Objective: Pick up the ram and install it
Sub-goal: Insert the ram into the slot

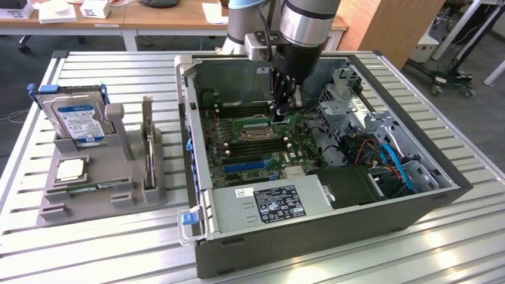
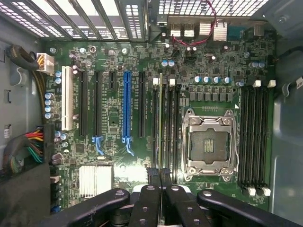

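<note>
Since the open computer case [image 1: 316,236] fills the middle of the worktop [image 1: 103,71] out toward its edge on the exterior view's right, the ram [image 2: 161,123] hangs inside it over the motherboard [image 2: 113,118]. The hand [image 2: 159,176] is clamped on it. Edge-on it looks a thin green strip, probably light, stiff and fragile, and best pinched by its flat faces.

The gripper's [image 2: 160,174] black fingers [image 2: 153,177] are pressed together on the ram [image 2: 161,123], seen edge-on as a thin pale-green line over the motherboard's [image 2: 113,118] black memory slots [image 2: 169,127], between the open CPU socket [image 2: 209,144] and the blue slot [image 2: 126,104].
</note>
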